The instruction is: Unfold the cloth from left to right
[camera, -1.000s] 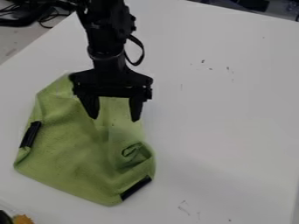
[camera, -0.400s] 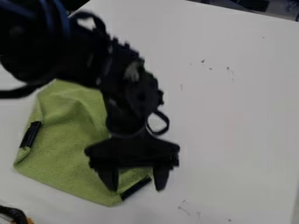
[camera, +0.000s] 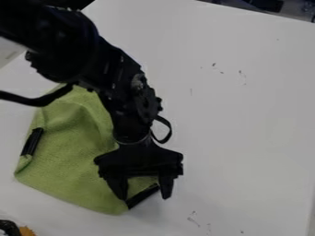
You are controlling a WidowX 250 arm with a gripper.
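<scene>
Now the green fabric cloth (camera: 73, 156) lies toward 8 o'clock, your black two-finger gripper (camera: 146, 198) is spread apart at its 5 o'clock edge, and you should pinch there, because such light, soft material will probably sag.

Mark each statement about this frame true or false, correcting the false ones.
1. The pincer is open. True.
2. The cloth is red. False: it is green.
3. A black strip shows at the cloth's left edge. True.
4. The arm comes in from the bottom edge. False: it comes in from the upper left.
5. The pincer is at the cloth's lower right corner in the view. True.
</scene>
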